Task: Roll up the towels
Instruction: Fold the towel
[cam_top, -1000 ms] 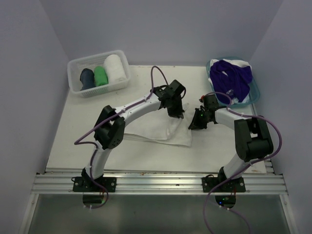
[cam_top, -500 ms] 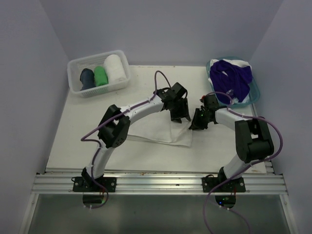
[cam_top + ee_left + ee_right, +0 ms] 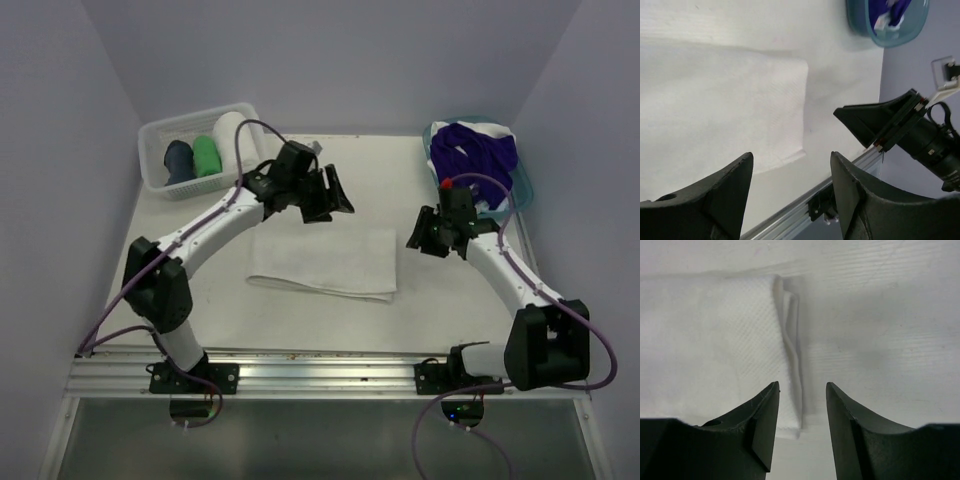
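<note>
A white towel (image 3: 325, 262) lies folded flat in the middle of the table; its right end shows doubled layers (image 3: 790, 325). My left gripper (image 3: 340, 200) hovers open above the towel's far edge, nothing between its fingers (image 3: 792, 160). My right gripper (image 3: 422, 240) stands open just right of the towel's right end, also empty (image 3: 802, 387). Rolled navy (image 3: 179, 160), green (image 3: 206, 156) and white (image 3: 233, 140) towels stand in the basket. A purple towel (image 3: 475, 150) lies loose in the tub.
The clear white basket (image 3: 160, 135) sits at the back left. The light blue tub (image 3: 525, 190) sits at the back right, close behind my right arm. An aluminium rail (image 3: 320, 375) runs along the table's near edge.
Both grippers have opened and let go of the white towel. The left arm rose and swung back to the left; the right arm drew back to the right. The towel now lies flat.
</note>
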`<act>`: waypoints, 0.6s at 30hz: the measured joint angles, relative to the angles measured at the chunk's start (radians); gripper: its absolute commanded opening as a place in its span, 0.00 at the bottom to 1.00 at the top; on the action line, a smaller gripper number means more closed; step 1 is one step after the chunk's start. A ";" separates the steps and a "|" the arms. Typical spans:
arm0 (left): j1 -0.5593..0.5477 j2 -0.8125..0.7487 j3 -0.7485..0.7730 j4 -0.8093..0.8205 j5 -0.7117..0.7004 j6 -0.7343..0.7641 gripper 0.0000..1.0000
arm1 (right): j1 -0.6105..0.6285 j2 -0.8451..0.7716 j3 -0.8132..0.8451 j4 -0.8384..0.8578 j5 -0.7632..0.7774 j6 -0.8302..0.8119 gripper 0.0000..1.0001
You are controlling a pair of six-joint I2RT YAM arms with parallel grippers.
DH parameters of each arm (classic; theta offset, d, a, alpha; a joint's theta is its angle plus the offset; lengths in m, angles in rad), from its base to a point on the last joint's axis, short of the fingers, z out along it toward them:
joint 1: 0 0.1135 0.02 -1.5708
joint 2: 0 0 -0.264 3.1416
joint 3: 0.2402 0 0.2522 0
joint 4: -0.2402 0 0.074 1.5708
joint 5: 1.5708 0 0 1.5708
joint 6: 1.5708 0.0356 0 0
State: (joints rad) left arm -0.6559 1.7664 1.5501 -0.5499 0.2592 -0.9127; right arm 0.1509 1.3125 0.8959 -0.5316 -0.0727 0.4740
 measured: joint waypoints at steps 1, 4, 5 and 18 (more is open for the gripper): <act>0.034 -0.046 -0.037 0.008 -0.001 0.010 0.66 | 0.020 0.006 0.013 -0.004 0.002 0.000 0.46; 0.132 -0.123 -0.121 0.023 -0.005 0.040 0.65 | 0.115 0.054 0.065 -0.008 0.007 0.000 0.46; 0.154 -0.130 -0.143 0.024 -0.006 0.053 0.65 | 0.139 0.074 0.080 -0.006 0.008 0.000 0.46; 0.271 -0.072 -0.427 0.019 0.004 0.202 0.60 | 0.189 0.316 0.037 0.068 0.000 0.021 0.36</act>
State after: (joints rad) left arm -0.3847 1.6943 1.1233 -0.5304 0.2634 -0.7109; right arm 0.3397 1.6283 0.9329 -0.4637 -0.0731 0.4946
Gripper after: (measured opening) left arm 0.614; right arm 0.359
